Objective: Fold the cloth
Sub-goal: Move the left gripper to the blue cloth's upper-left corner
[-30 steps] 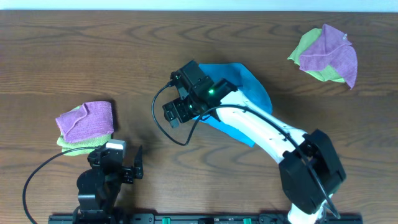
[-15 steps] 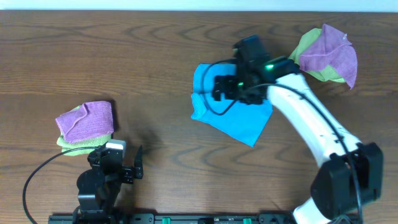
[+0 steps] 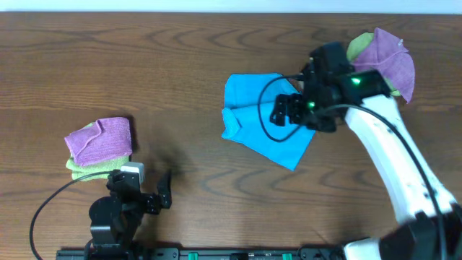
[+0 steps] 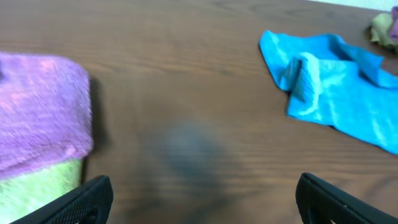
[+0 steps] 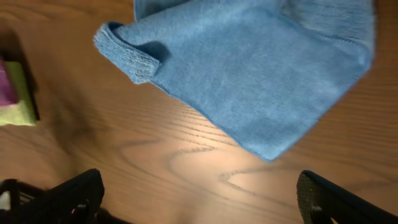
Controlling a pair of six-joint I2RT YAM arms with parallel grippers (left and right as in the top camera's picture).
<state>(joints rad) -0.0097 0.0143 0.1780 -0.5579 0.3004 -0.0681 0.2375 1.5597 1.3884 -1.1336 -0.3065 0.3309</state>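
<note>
The bright blue cloth (image 3: 256, 123) lies on the wooden table right of centre, flat with its left edge rolled over into a ridge. It also shows in the left wrist view (image 4: 336, 93) and the right wrist view (image 5: 261, 68). My right gripper (image 3: 287, 112) hovers over the cloth's right part, open and empty; in the right wrist view its fingers (image 5: 202, 199) are spread wide above bare wood just in front of the cloth's corner. My left gripper (image 3: 155, 195) is open and empty near the front left edge, far from the cloth, fingers wide (image 4: 202, 199).
A purple cloth on a lime-green one (image 3: 101, 141) sits at the left, just beside my left gripper (image 4: 37, 106). Another purple and lime-green pile (image 3: 379, 61) lies at the far right, close behind my right arm. A black cable loops over the blue cloth.
My right arm has swung from the cloth's left edge across to its right side, uncovering most of the cloth. The left gripper has turned slightly.
</note>
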